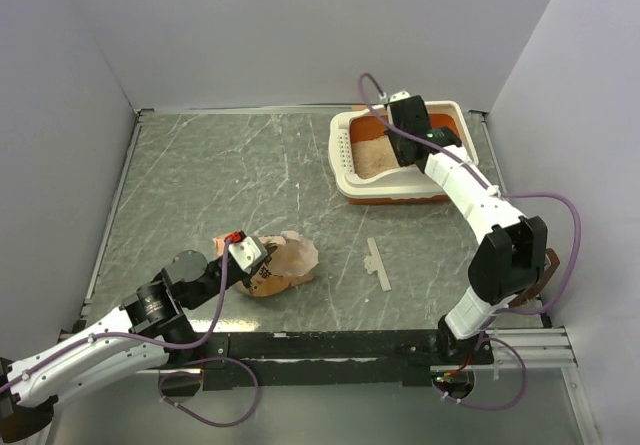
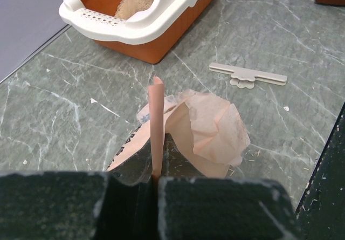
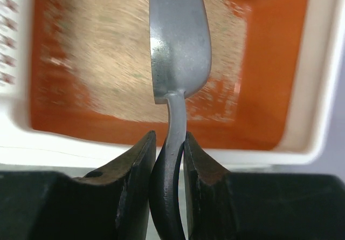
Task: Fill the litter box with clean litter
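Note:
The litter box [image 1: 347,178] stands at the back right, white rim, orange basin, perforated strip on its left side; it also shows in the left wrist view [image 2: 135,32] and the right wrist view [image 3: 269,62]. Pale beige clean litter [image 1: 372,154] [image 3: 97,62] covers part of the basin floor. My right gripper [image 3: 168,143] is shut on the handle of a grey metal scoop [image 3: 178,46] held over the litter inside the box. My left gripper [image 2: 156,178] is shut on an edge of the tan-orange paper bag [image 2: 205,129], which it holds upright.
A pale flat clip [image 1: 377,262] [image 2: 248,75] lies on the table right of the bag. Grey walls close the back and both sides. A black rail runs along the near edge [image 1: 330,345].

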You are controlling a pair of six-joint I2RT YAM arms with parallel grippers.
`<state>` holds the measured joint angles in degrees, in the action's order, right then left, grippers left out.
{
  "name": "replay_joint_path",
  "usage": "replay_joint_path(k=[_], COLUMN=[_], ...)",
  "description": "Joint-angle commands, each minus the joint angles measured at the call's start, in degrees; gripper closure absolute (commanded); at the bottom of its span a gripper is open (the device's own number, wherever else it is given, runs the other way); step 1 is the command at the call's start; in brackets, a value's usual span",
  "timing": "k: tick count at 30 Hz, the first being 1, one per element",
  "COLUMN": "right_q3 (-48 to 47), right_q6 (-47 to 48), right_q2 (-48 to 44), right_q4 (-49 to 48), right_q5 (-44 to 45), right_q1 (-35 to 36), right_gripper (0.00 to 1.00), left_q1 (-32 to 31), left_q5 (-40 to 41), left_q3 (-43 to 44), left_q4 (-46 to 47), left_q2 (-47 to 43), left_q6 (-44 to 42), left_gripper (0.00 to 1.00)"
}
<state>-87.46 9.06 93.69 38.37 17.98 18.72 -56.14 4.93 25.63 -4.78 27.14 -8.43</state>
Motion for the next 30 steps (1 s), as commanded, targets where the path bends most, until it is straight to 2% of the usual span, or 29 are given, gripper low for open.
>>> replay_joint_path(k=[1,3,7,10,12,16,17,19,20,23,24,27,30], right_q3=[-1.6,1.4,6.5,7.3,5.8,-1.4,-2.2,-1.1,0.7,1.2,0.9,1.1,4.6], right_q6=[11.5,16.7,26.3,29.3,27.8,12.8,7.2,2.8,-0.9,-6.6,-6.9,-7.7,-8.0], right_q2=[-0.1,-0.9,-4.6,-8.6,-11.7,-16.6,-19.0,-22.3,-25.5,-28.9,-29.2,-30.6,-33.0], right_q4=[0.0,-6.2,-18.5,-23.2,-21.9,-6.3,-2.6,-1.5,-0.7,3.7,8.3,14.9,18.3], right_q5=[17.9,27.7,33.7,33.3,31.3,17.1,9.6,2.5,-3.9,-11.7,-17.0,-25.1,-25.5], right_q1=[4.2,7.0,9.0,11.5,14.3,17.1,17.4,17.9,18.0,18.2,18.3,19.2,22.1], right_gripper=[1.0,1.0,1.0,1.0,1.0,1.0,1.0,1.0,1.0,1.0,1.0,1.0,1.0], left_q1=[-0.5,-0.5,-0.6,-0.6,-0.7,-0.7,-0.6,-0.7,-0.7,-0.8,-0.8,-0.8,-0.9], left_q5=[0.3,0.2,0.4,0.4,0.3,0.2,0.3,0.3,0.3,0.6,0.5,0.7,0.9], left_q3=[2.3,2.3,2.3,2.2,2.1,2.1,2.1,2.1,2.0,2.0,2.0,2.0,2.0], left_q4=[0.7,0.6,0.4,0.5,0.5,0.3,0.3,0.3,0.3,0.3,0.3,0.1,-0.1], left_q2=[-0.2,-0.2,-0.4,-0.6,-0.3,-0.2,-0.2,-0.4,-0.5,-0.9,-0.9,-0.8,-0.8], left_q6=[0.1,0.0,-0.3,-0.5,-0.5,-0.5,-0.7,-0.7,-0.8,-1.1,-1.2,-1.3,-1.4], left_gripper=[0.99,0.99,0.99,0.99,0.99,0.99,0.99,0.99,0.99,0.99,0.99,0.99,0.99])
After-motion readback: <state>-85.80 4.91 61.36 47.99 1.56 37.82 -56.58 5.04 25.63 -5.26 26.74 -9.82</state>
